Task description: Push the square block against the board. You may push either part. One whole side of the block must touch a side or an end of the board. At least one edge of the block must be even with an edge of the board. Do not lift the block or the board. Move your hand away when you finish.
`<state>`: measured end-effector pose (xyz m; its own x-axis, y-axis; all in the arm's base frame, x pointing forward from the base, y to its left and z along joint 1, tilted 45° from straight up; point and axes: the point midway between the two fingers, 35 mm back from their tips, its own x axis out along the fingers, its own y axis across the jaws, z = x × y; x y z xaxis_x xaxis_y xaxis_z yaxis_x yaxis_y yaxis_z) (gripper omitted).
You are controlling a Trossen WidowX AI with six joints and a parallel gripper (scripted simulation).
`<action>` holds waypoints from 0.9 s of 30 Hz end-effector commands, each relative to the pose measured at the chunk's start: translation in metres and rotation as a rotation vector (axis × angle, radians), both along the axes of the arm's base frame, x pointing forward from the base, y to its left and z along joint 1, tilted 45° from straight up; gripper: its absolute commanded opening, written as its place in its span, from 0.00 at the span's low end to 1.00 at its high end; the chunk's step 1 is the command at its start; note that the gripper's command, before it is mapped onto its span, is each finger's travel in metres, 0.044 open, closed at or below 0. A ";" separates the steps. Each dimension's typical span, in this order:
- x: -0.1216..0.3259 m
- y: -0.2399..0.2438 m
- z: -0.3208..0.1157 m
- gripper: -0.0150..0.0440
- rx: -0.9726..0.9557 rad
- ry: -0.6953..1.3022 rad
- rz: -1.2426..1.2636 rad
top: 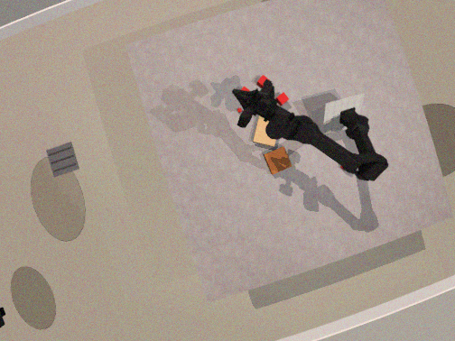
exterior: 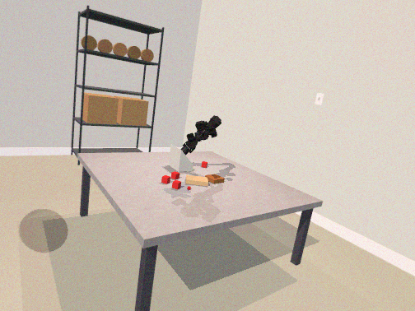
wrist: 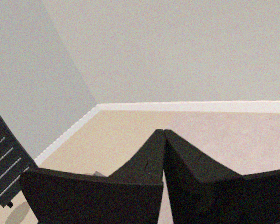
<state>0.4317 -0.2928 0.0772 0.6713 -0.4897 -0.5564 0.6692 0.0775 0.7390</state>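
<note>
Going by the exterior view, the block is seen on the desk, just right of the board. They're turned a bit differently, and whether their edges touch can't be told. From the top, part of the board is covered by the arm, and the block is crossed by a dark shadow.

The fingers are closed tip to tip with nothing held, up in the air. Their outline is pretty hard to pick out in the exterior view, black on black. Neither block nor board is caught in the wrist view.

Three red cubes are grouped left of the board, partly blocked in the top view. Another cube is placed farther back, almost fully hidden from above. A tiny red ball is seen just nearer than the board.

The desk is pinkish grey, mottled, and streaked with arm shadows. A pale wedge is stood on its far part. Behind, at far left, boxes and round things are kept on a black rack. A pale plate is mounted on the right wall, its details too small to read.
</note>
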 end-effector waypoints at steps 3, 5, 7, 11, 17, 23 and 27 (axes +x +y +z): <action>-0.008 0.033 -0.029 0.25 0.040 0.151 0.172; -0.011 0.043 -0.037 0.25 0.055 0.192 0.223; -0.015 0.054 -0.045 0.25 0.070 0.231 0.275; -0.024 0.075 -0.059 0.25 0.104 0.305 0.384; -0.040 0.108 -0.078 0.25 0.162 0.400 0.551; -0.060 0.142 -0.092 0.25 0.231 0.477 0.725; -0.075 0.165 -0.098 0.25 0.282 0.514 0.841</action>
